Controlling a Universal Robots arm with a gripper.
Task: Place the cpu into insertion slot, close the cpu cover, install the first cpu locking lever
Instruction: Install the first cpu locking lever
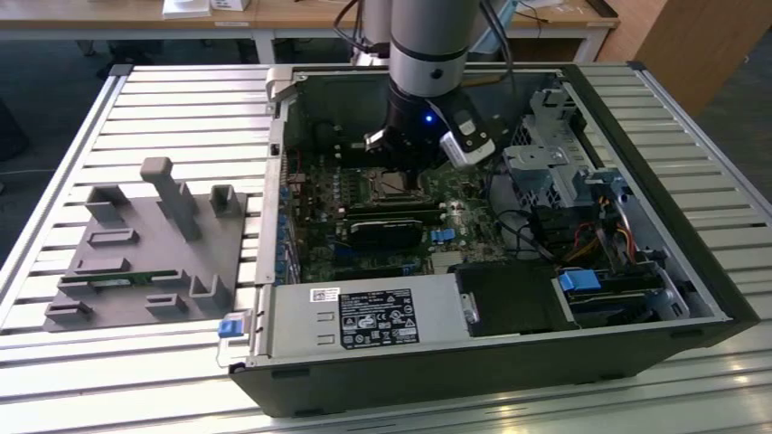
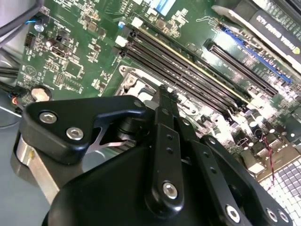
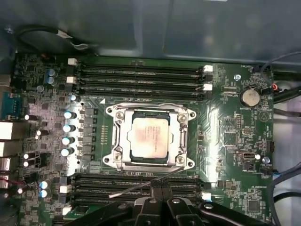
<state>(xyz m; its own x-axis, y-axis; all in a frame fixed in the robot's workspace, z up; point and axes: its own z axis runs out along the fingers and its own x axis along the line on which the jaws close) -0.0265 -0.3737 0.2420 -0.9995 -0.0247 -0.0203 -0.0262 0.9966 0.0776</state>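
Jaws apparently closed, near cpu cover (image 3: 149, 136) edge, over cpu (image 3: 149, 136)

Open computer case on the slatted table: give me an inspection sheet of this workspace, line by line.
Surface: slatted metal table carrying the open computer case.
Job's things: the cpu lies in the insertion slot; the cpu cover is down around it; a thin locking lever sticks out unlatched beside the socket.
Clutter: grey fixture tray on the table at the exterior view's left.
Gripper: the gripper hangs inside the case next to the lever; fingers look together, nothing held.
Cables: coloured wires by the drive bays; black cables at the board's edge.
Surroundings: wooden desks behind the table.
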